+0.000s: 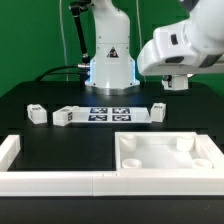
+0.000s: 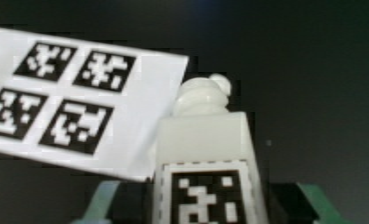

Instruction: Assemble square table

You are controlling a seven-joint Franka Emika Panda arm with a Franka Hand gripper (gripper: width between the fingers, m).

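Observation:
The square table's top, white with a raised rim and corner sockets, lies at the front on the exterior view's right. In the wrist view a white leg with a black-and-white tag stands between my gripper's teal fingers, which are shut on its sides. In the exterior view that leg shows in my gripper, above and to the right of the marker board. The fingers are lost against the dark table there. Other legs lie to the exterior view's left of the board.
Long low white border walls run along the front and up the exterior view's left side. The robot's base stands behind the marker board, with cables beside it.

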